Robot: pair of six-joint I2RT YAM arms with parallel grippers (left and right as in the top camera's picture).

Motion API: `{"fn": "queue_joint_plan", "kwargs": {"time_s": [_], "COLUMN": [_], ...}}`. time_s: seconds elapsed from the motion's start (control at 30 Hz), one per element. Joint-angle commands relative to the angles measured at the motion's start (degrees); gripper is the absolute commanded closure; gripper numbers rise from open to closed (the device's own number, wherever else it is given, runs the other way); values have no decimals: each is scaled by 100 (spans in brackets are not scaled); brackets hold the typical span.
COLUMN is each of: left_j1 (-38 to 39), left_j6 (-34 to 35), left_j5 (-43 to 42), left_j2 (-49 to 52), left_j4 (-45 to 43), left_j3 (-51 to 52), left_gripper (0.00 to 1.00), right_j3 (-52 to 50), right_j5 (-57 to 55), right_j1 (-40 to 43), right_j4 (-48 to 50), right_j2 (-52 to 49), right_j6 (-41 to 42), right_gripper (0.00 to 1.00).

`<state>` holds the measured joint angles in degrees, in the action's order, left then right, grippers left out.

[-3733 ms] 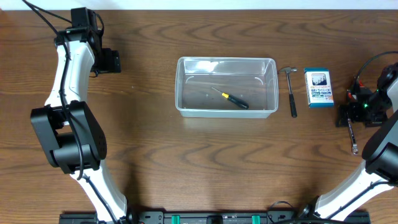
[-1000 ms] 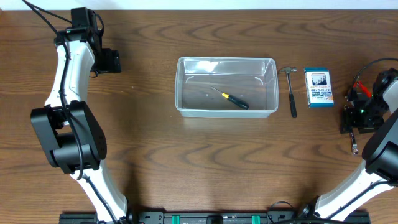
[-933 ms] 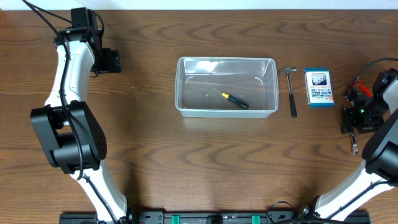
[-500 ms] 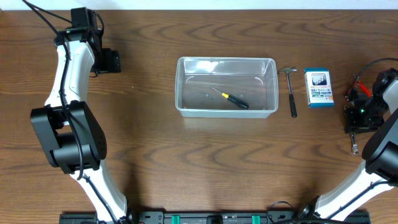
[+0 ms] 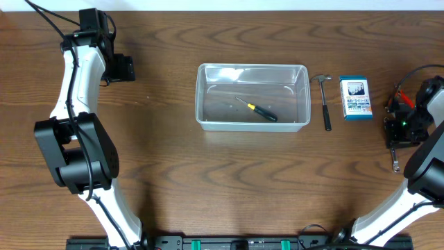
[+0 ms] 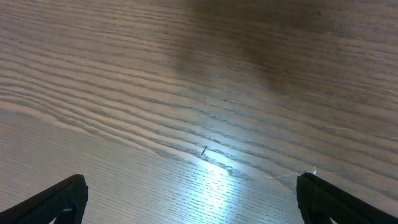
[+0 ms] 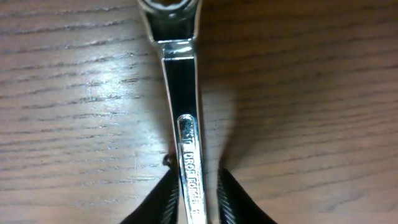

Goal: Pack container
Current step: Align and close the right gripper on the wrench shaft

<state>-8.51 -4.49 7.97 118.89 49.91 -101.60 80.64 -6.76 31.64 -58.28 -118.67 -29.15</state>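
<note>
Container (image 5: 252, 67) sits mid-table with a screwdriver (image 5: 258, 110) inside, well apart from both arms. Right gripper (image 7: 191, 202) is far to its right, near the table edge, beyond a hammer (image 5: 326, 104) and a blue-and-white box (image 5: 355, 97); its jaws are drawn in narrowly on either side of a wrench (image 7: 181, 93), though whether they actually clamp it cannot be told. Left gripper (image 6: 193, 205) hangs over bare table (image 6: 249, 93) far to the left, jaws spread wide and holding nothing.

left gripper (image 6: 193, 200): arm reached out, fingers spread wide, aimed down | right gripper (image 7: 194, 196): fingers drawn near together, aimed down, grip unclear
</note>
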Motion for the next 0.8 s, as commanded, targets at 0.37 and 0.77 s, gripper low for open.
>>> {"fn": "queue_joint_plan", "kwargs": {"time_s": [0.37,0.77], "left_j1": [-4,-4], "left_j6": [9,9], "left_j5": [87,87], "left_j2": [103,103], "left_j4": [15,15], "left_j3": [24,24], "left_gripper": [2,2], "right_j3": [-24,37], "right_j5": [-28,-28], "right_j1": [-22,-101], "right_j4": [26,26], "right_j2": [-61,-61], "right_j6": [42,105], "right_gripper": [92,99]}}
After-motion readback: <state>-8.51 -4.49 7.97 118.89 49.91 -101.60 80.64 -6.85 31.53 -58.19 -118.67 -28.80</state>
